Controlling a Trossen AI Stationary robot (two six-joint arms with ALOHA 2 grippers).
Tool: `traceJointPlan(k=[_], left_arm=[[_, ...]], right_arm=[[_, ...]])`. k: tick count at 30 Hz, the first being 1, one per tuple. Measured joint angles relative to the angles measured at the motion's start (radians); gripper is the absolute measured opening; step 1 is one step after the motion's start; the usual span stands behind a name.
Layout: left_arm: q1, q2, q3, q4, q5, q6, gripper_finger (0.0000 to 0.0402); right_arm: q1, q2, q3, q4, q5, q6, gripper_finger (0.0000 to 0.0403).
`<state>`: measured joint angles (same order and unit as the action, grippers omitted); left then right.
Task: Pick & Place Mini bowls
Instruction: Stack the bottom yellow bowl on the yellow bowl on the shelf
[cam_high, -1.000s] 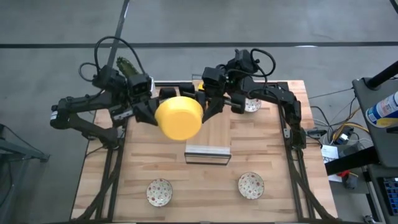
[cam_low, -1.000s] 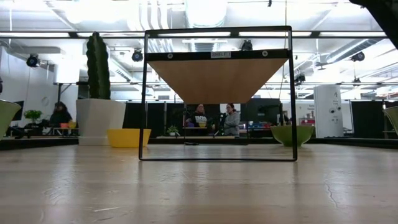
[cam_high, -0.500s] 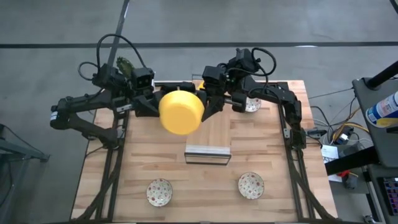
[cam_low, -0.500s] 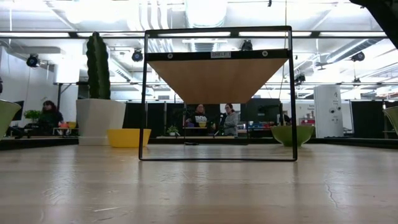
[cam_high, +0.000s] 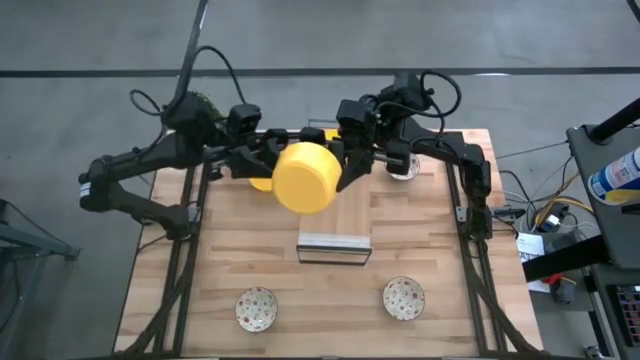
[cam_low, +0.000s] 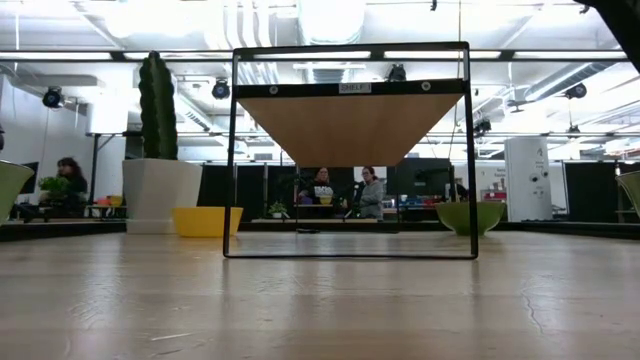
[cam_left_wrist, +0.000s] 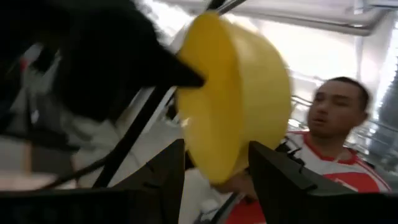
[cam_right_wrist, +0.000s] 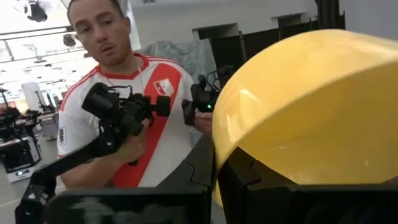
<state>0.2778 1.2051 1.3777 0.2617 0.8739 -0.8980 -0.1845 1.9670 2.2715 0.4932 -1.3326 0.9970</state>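
A yellow mini bowl (cam_high: 305, 178) hangs on its side above the table's far middle, between my two grippers. My right gripper (cam_high: 343, 172) is shut on it from the right. My left gripper (cam_high: 268, 166) stands open just left of it; in the left wrist view its fingers (cam_left_wrist: 168, 171) flank the bowl's lower rim (cam_left_wrist: 208, 174) with a gap. Another yellow bowl (cam_low: 205, 221) rests on its base at the far left. Two speckled bowls (cam_high: 257, 308) (cam_high: 403, 297) rest near the front edge. A third speckled bowl (cam_high: 404, 168) lies under the right arm. My right gripper pinches the yellow bowl's wall at its rim (cam_right_wrist: 216, 152) between its two fingers, one finger (cam_right_wrist: 202, 165) on each face of the wall. The fingers come about level from the table's right side. The bowl is lifted clear and lies on its side.
A small shelf (cam_high: 334, 248) with a black frame and wooden top (cam_low: 350, 120) stands at the table's middle. A white pot with a cactus (cam_low: 160, 190) stands at the far left corner. A person in a red-and-white shirt (cam_right_wrist: 124, 106) stands at the table's near side.
My left gripper has opened and let go of the yellow bowl, and its arm has swung toward the far edge. The bowl has stayed lifted in my right gripper and has shifted a little toward the table's right and far edges.
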Motion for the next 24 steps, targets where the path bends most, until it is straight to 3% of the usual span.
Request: traceJointPlan(k=[7,14,24], left_arm=[[0.074,-0.016,-0.008,-0.337,0.044,0.005,0.0167],[0.126,-0.035,-0.008,-0.716,0.041,0.099,0.0167],[0.151,-0.038,-0.009,-1.014,-0.048,0.200,0.0167]], right_arm=[[-0.026,-0.004,0.000,-0.119,0.003,-0.032,0.0008],[-0.076,-0.007,0.000,-0.386,0.000,-0.135,0.0008],[-0.182,-0.010,0.000,-0.717,0.032,-0.248,0.0008]])
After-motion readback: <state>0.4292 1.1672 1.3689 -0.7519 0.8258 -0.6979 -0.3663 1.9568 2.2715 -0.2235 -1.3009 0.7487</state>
